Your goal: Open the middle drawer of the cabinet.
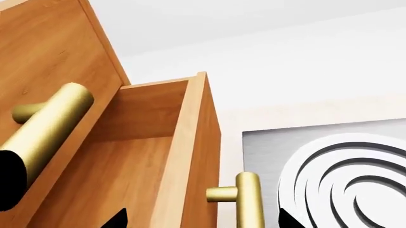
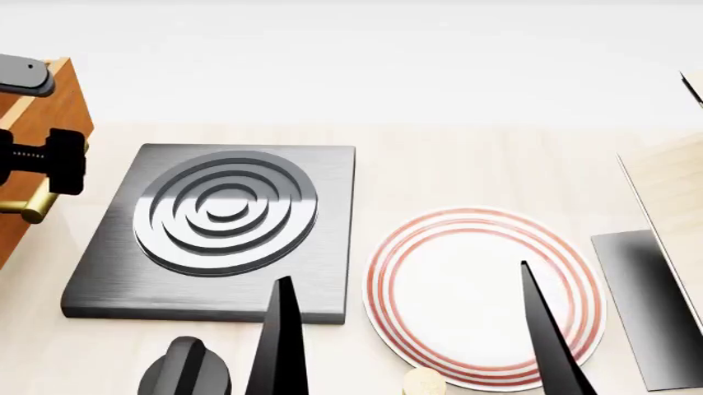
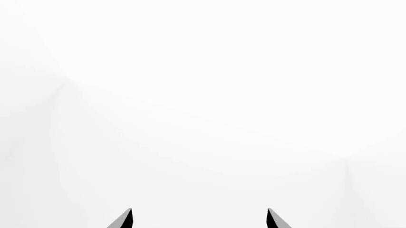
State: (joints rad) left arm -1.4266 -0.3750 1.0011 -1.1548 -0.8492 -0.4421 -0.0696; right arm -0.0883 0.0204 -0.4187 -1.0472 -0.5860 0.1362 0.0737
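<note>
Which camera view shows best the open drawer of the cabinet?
The left wrist view: the open drawer shows its empty wooden interior and brass handle. The head view shows only the cabinet edge at far left. The right wrist view shows nothing of it.

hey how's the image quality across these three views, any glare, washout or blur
Right wrist view: almost wholly washed-out white, only the right gripper tips showing. Left wrist view: sharp, evenly lit, the open drawer and brass handles crisp. Head view: soft shadowless light, pale background bleached, stove plate clear.
</note>
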